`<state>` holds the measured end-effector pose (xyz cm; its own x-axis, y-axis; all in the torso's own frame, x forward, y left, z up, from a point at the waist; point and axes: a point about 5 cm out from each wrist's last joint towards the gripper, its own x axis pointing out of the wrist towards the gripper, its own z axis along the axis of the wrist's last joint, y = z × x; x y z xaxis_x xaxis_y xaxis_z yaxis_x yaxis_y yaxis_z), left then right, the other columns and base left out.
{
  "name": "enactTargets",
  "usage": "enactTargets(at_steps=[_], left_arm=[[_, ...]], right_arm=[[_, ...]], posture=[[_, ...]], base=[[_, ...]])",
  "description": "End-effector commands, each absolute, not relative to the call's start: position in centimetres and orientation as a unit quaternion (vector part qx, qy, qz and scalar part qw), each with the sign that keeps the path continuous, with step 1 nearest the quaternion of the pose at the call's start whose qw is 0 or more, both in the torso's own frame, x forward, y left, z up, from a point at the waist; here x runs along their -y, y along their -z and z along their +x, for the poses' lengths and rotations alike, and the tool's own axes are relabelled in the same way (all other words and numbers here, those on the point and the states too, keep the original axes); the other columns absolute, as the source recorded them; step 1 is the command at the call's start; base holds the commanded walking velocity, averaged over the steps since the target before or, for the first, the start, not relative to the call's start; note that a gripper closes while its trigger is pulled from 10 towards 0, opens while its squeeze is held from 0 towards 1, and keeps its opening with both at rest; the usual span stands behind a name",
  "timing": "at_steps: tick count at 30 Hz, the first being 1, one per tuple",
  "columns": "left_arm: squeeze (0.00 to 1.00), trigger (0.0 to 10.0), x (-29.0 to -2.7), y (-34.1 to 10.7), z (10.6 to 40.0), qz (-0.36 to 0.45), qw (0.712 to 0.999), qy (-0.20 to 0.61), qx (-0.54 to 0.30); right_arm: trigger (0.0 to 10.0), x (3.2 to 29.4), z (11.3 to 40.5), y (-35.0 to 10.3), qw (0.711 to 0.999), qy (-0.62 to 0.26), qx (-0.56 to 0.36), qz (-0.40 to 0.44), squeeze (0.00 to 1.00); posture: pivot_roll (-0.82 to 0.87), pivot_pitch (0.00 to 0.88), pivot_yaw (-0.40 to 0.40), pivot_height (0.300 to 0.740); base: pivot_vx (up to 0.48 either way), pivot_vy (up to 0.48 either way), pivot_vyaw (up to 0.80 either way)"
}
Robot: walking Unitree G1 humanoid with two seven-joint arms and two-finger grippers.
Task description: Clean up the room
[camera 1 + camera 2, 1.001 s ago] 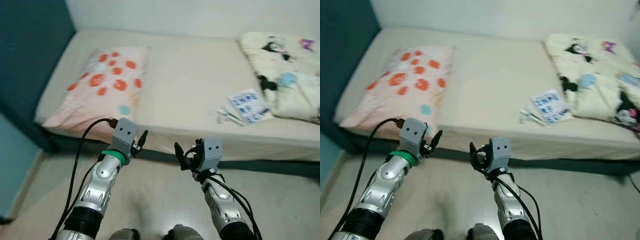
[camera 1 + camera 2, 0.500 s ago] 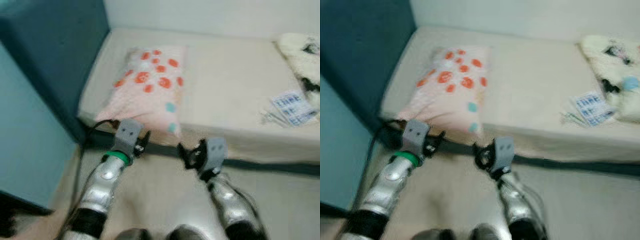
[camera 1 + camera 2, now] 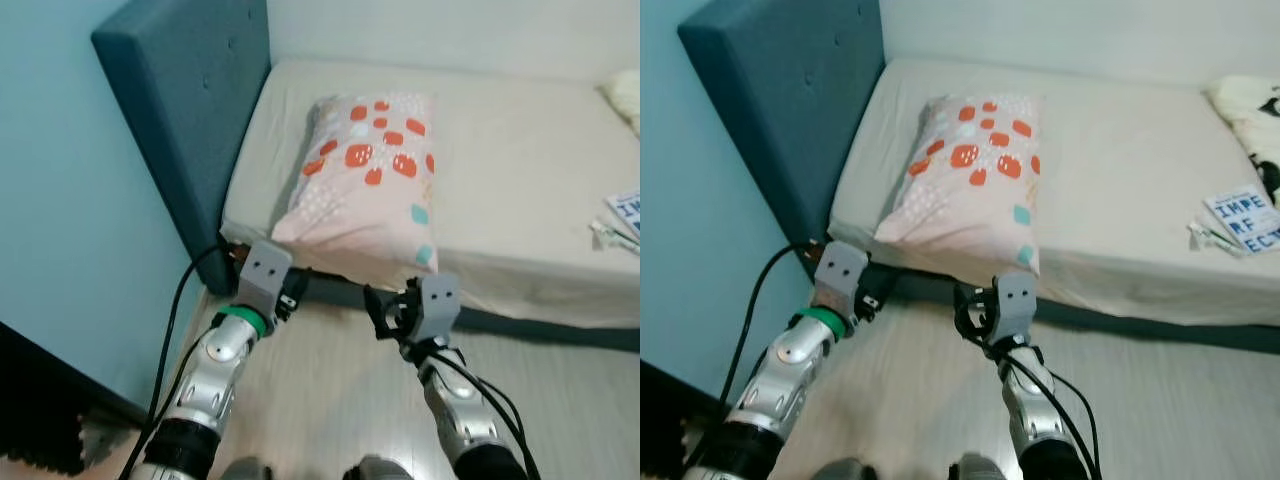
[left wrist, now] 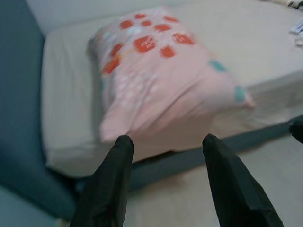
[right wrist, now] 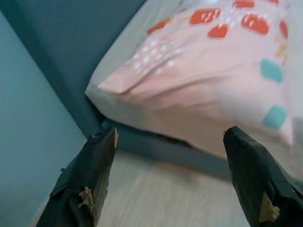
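Observation:
A pink pillow (image 3: 370, 180) with red and teal spots lies on the beige bed (image 3: 520, 180) by the teal headboard (image 3: 190, 110), one corner hanging over the bed's front edge. My left gripper (image 3: 290, 293) is held low in front of the bed frame, below the pillow's near-left corner, open and empty. My right gripper (image 3: 385, 310) hangs beside it, under the pillow's overhanging corner, also open and empty. In the left wrist view the fingers (image 4: 116, 179) frame the pillow (image 4: 161, 80). The right wrist view has the pillow (image 5: 222, 71) ahead of the spread fingers (image 5: 251, 175).
Printed papers (image 3: 1245, 220) lie on the bed at the far right, with a cream cartoon blanket (image 3: 1250, 105) behind them. A light blue wall (image 3: 70, 220) stands to the left. Pale wooden floor (image 3: 330, 390) runs along the bed.
The camera has swung left: the headboard and blue wall have come into view, and the blanket and papers have slid to the right edge. Both arms keep the same pose.

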<state>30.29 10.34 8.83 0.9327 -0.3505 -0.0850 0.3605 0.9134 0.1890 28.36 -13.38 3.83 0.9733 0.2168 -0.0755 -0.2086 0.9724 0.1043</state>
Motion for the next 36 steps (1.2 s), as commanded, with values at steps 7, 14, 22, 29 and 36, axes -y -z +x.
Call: enactTargets(at_steps=[7,14,22,29,36], left_arm=[[0.00,10.0,-10.55,-8.59,30.19,0.109,0.977,0.182,-0.026],[0.00,10.0,-10.50,-8.62,30.10,0.112,0.976,0.183,-0.023],[0.00,10.0,-10.52,-8.49,30.04,0.113,0.977,0.181,-0.027],[0.00,10.0,-10.54,-8.39,30.05,0.111,0.977,0.178,-0.031],[0.00,10.0,-10.70,-8.59,30.24,0.114,0.979,0.165,-0.023]], right_arm=[[10.0,13.17,28.24,-3.61,0.992,-0.108,-0.049,0.051,0.00],[10.0,13.14,28.22,-3.60,0.992,-0.109,-0.049,0.050,0.00],[10.0,13.15,28.17,-3.57,0.992,-0.108,-0.049,0.050,0.00],[10.0,13.18,28.13,-3.55,0.992,-0.108,-0.050,0.050,0.00],[10.0,13.05,28.18,-3.83,0.991,-0.115,-0.043,0.049,0.00]], posture=[[0.00,0.003,0.034,0.740],[0.00,0.003,0.034,0.740],[0.00,0.006,0.034,0.740],[0.00,0.007,0.034,0.740],[0.00,0.010,0.033,0.740]], base=[[0.000,-0.078,0.00],[0.000,-0.453,0.00],[0.000,-0.196,0.00],[0.000,0.000,0.00],[0.000,0.000,0.00]])
